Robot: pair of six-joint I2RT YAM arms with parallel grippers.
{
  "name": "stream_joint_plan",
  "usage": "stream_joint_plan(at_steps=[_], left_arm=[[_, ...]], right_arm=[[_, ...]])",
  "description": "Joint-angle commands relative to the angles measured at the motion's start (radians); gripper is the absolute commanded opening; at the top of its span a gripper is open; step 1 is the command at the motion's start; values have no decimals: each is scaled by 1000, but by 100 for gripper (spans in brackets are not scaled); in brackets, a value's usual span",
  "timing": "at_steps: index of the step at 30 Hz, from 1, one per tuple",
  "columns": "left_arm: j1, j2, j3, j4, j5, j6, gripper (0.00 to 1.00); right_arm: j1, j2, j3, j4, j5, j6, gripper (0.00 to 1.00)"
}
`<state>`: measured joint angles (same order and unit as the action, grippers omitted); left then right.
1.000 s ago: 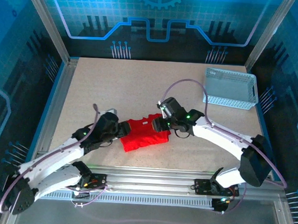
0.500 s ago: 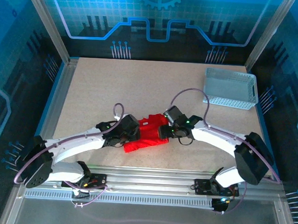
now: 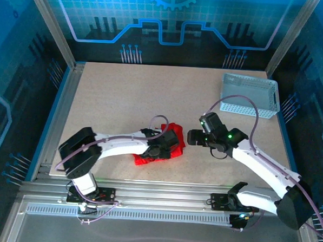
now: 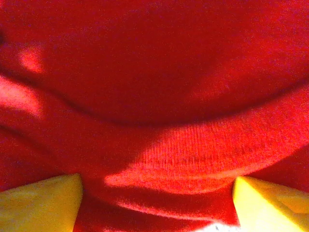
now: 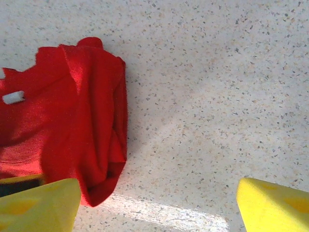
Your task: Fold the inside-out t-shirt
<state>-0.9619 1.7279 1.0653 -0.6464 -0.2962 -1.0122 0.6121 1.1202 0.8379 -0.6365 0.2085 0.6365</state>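
Well, we see the bright red soft-cloth t-shirt lying bunched into a small heap on the speckled beige surface, close to the near edge and about midway along it. The left arm reaches across from the near left side, and the left pincer sits right over the heap, jaws spread wide; its yellow fingertips stand far apart with red cloth under and between them, and we see no fold pinched. The right pincer hangs just beside the heap on its right side, also spread wide and holding nothing, mostly bare surface beneath it. From the right wrist we make out a small white label on the cloth. A light blue plastic mesh basket stands at the far right corner, well apart from the shirt.
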Motion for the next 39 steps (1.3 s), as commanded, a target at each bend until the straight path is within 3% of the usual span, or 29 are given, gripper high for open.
stream_joint_plan(at_steps=[1, 6, 12, 16, 21, 23, 26, 31, 36, 39], left_arm=[[65, 55, 39, -6, 41, 43, 82], [221, 156, 124, -107, 5, 255, 84], [469, 241, 244, -166, -34, 536, 85], [619, 377, 472, -234, -29, 719, 87], [784, 551, 717, -326, -37, 840, 88], [836, 585, 790, -337, -108, 898, 92], [895, 619, 905, -380, -128, 994, 95], [934, 603, 906, -228, -237, 1178, 99], [904, 389, 666, 73, -306, 1266, 99], [880, 191, 488, 232, -284, 1214, 99]], right_arm=[[-5, -25, -37, -13, 0, 14, 86], [-18, -50, -66, -5, 6, -3, 87], [-62, -97, -78, -19, -4, -22, 88], [-91, -132, -82, -38, -9, -27, 88], [-124, -175, -77, -75, -17, -38, 89], [-133, -192, -78, -90, -18, -41, 89], [-146, -201, -76, -110, -23, -44, 89], [-173, -200, -80, -88, 9, -85, 90], [-262, -154, -71, 17, 30, -141, 92], [-327, -80, -51, 105, 68, -178, 93]])
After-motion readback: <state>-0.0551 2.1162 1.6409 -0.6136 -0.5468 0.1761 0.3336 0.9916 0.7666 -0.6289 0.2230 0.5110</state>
